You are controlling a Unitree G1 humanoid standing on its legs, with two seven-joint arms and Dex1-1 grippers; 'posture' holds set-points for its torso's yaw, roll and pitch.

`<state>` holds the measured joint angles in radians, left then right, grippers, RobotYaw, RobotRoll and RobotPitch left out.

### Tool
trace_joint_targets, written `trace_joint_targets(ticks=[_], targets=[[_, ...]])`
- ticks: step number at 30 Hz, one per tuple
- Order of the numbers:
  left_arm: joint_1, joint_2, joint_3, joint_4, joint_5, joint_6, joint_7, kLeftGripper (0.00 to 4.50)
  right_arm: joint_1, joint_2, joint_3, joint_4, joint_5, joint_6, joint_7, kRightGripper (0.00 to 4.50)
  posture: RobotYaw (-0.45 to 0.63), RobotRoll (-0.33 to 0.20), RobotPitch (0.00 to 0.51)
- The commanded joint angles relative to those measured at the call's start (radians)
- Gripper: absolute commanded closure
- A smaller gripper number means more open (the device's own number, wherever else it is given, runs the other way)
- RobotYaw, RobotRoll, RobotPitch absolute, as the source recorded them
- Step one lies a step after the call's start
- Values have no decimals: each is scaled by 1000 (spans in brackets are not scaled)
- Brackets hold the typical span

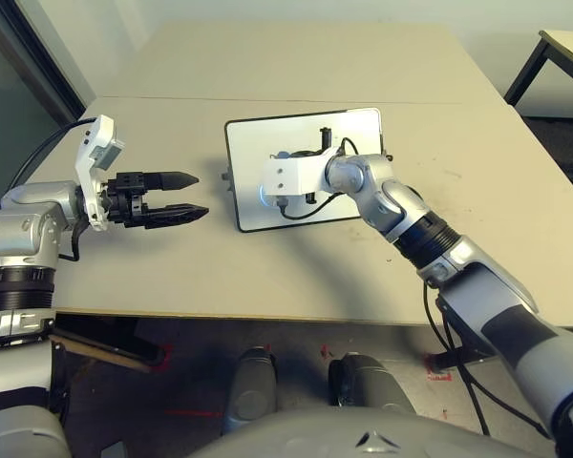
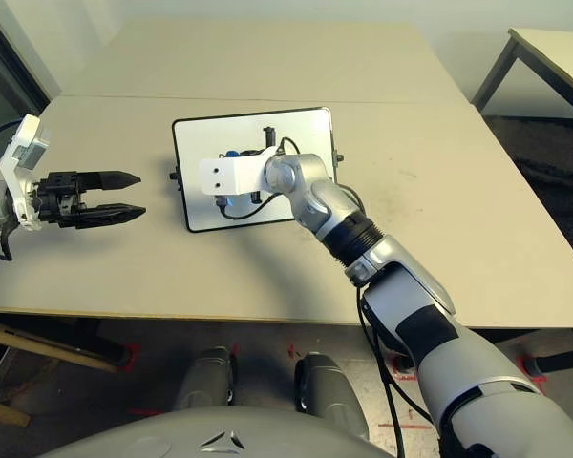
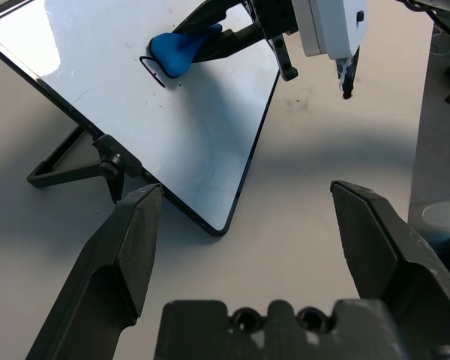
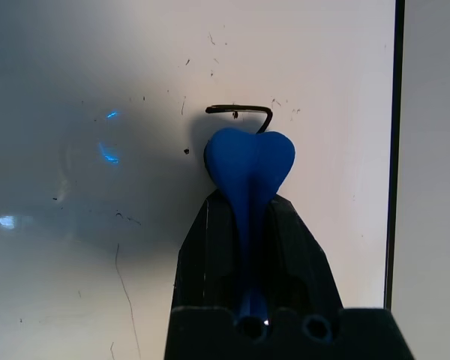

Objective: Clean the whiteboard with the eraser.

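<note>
The eraser [image 4: 249, 161] is clamped between the right fingers [image 4: 210, 247], its tip pressed to the whiteboard [image 4: 97, 75] beside a black mark [image 4: 244, 110]. The left fingers [image 1: 177, 178] are held apart, at nine o'clock from the board above the surface [image 1: 296, 277].

1 whiteboard [image 1: 267, 153], 1 eraser [image 4: 249, 161], 2 grippers

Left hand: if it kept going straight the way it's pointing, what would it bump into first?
Probably the whiteboard. The open left hand points across the bare table at the board's near edge, with nothing between. Its height is hard to judge, so it might hit the stand.
</note>
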<state>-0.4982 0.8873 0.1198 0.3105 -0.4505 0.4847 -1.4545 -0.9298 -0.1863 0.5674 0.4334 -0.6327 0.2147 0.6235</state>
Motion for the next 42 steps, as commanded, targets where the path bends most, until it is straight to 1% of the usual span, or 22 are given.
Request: trace_joint_targets(ticks=[1, 10, 15, 21, 27, 28, 34, 42], targets=[[-8, 11, 8, -13, -11, 3, 1, 0, -1, -39, -13, 3, -5, 5, 10, 4161, 285, 0, 33], [-32, -1, -11, 7, -1, -4, -4, 0, 29, -150, -43, -57, 0, 37, 35, 4161, 261, 0, 36], [-46, -8, -21, 20, 4, -9, -7, 0, 44, -173, -44, -80, 1, 44, 40, 4161, 258, 0, 35], [-47, -4, -26, 23, 5, -9, -9, 0, 37, -127, -14, -78, -5, 37, 37, 4161, 259, 0, 35], [-29, 6, -15, 6, -4, 3, -6, 0, 3, -39, 21, -36, -15, 16, 27, 4161, 269, 0, 35], [-26, 7, -12, 0, -7, 6, -3, 0, -5, -28, 28, -23, -18, 8, 23, 4161, 286, 0, 35], [-12, 10, -1, -21, -14, 22, 4, 0, -44, 13, 43, 52, -31, -30, 2, 4161, 296, 0, 34], [2, 7, 9, -43, -19, 32, 15, 0, -69, 39, 55, 112, -39, -62, -26, 4161, 298, 0, 33]])
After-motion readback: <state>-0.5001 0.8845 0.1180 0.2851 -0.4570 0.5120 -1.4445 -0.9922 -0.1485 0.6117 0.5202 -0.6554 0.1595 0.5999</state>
